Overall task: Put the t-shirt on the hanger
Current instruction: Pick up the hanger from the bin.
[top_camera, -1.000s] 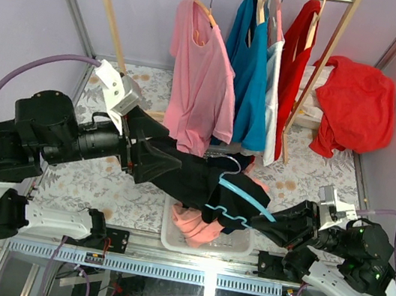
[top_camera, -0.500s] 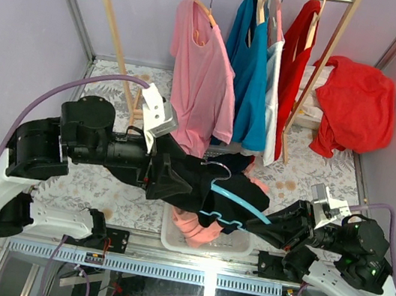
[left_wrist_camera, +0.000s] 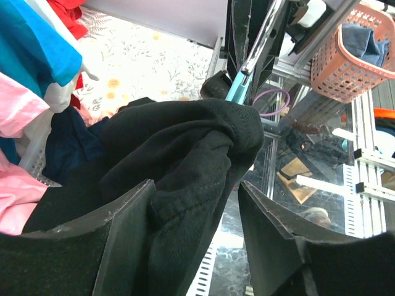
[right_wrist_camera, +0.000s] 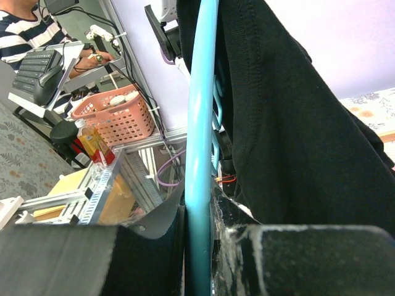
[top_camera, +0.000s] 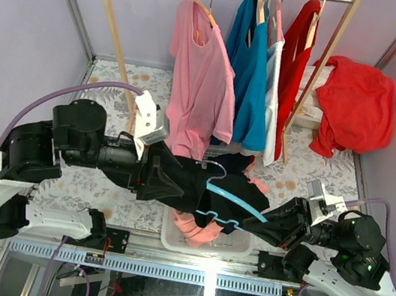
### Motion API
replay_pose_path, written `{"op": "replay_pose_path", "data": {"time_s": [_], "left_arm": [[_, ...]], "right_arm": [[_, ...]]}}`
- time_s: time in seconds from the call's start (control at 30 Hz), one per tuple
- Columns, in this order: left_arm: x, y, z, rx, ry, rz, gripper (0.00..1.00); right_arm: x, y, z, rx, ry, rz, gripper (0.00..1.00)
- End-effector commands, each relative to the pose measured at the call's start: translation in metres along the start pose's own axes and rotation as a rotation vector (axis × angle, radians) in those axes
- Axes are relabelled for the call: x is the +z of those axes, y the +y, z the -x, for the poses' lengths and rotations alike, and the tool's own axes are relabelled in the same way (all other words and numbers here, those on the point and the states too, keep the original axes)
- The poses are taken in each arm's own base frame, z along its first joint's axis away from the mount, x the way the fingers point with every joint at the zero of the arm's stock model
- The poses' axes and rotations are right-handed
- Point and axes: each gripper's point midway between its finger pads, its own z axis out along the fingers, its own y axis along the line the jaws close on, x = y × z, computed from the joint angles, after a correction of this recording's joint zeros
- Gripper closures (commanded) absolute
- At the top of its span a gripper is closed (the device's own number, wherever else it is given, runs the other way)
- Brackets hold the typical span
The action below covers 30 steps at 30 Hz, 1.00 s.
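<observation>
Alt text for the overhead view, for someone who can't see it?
Left gripper closes on the black t-shirt while right gripper clamps the light blue hanger lying across it, over a white bin. Clothes hang on a rack behind.

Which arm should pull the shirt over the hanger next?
Left, probably. The left gripper is closing its fingers on the t-shirt, right by the hanger, so it can tug the cloth along. The right gripper is busy clamping the hanger.
</observation>
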Motion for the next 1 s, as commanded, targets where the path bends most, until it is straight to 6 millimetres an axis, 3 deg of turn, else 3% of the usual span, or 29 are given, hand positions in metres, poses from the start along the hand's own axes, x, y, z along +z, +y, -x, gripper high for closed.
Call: {"op": "replay_pose_path", "data": {"time_s": [0.0,0.2,0.3,0.4,0.43,0.6,0.77,0.97], "left_arm": [[0.016,-0.007,-0.007,0.009,0.035,-0.071,0.47],[0.023,-0.01,-0.007,0.007,0.043,-0.098,0.62],[0.028,-0.01,-0.008,0.002,0.049,-0.107,0.74],[0.03,-0.01,-0.006,0.0,0.043,-0.108,0.95],[0.031,-0.01,-0.005,-0.002,0.041,-0.111,0.96],[0.033,-0.011,-0.005,-0.004,0.043,-0.117,0.7],[0.034,-0.01,-0.008,-0.007,0.05,-0.116,0.69],[0.038,-0.011,-0.01,-0.008,0.058,-0.129,0.57]], "right_arm": [[0.001,0.027,0.046,-0.094,-0.148,0.107,1.0],[0.008,0.023,0.045,-0.086,-0.149,0.113,1.0],[0.011,0.022,0.045,-0.084,-0.149,0.12,1.0],[0.015,0.02,0.045,-0.082,-0.149,0.119,1.0],[0.016,0.019,0.044,-0.081,-0.147,0.121,1.0],[0.021,0.015,0.041,-0.074,-0.134,0.123,1.0],[0.021,0.015,0.042,-0.075,-0.138,0.12,1.0],[0.023,0.014,0.041,-0.072,-0.133,0.123,1.0]]}}
